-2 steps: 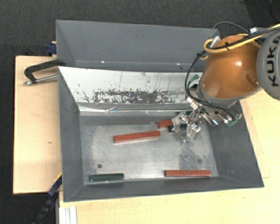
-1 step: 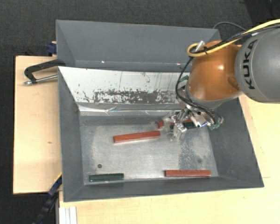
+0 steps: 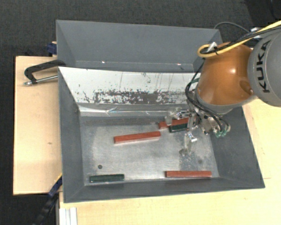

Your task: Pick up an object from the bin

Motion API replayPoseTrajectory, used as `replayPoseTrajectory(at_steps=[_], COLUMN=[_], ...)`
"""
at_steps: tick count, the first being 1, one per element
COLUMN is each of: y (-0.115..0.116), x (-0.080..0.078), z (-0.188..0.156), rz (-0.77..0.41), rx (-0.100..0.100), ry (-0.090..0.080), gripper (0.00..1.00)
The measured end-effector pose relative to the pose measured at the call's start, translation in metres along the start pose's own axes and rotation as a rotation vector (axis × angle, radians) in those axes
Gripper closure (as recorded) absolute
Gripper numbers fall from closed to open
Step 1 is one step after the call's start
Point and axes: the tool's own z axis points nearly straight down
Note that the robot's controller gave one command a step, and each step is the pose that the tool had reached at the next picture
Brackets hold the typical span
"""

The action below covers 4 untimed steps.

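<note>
With the pincer (image 3: 191,137) low at three o'clock in the bin (image 3: 131,158), spread or pressed together impossible to tell, just beside a small red-and-dark block (image 3: 176,123) at its ten o'clock, best to centre over that block, drop straight and close across its narrow sides.

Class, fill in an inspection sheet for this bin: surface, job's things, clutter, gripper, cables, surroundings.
Surface: grey metal bin, floor scuffed, far wall speckled.
Job's things: red-brown bar mid-bin; second red-brown bar front right; dark green bar front left; short red and green pieces beside the gripper.
Clutter: small dark speck.
Grippers: gripper low over the bin's right side.
Cables: yellow cable over the orange cover.
Surroundings: dark floor.
</note>
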Motion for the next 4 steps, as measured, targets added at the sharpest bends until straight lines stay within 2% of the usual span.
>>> replayPoseTrajectory(at_steps=[1, 2, 3, 4], y=[0.000, -0.015, 0.014, 0.020], x=[0.005, -0.035, -0.049, -0.065], z=[-0.009, 0.043, 0.071, 0.085], rz=[0.014, -0.015, -0.081, 0.003], rx=[0.001, 0.004, -0.001, 0.000], ry=[-0.001, -0.011, 0.004, -0.002], gripper=[0.00, 0.00, 0.00, 1.00])
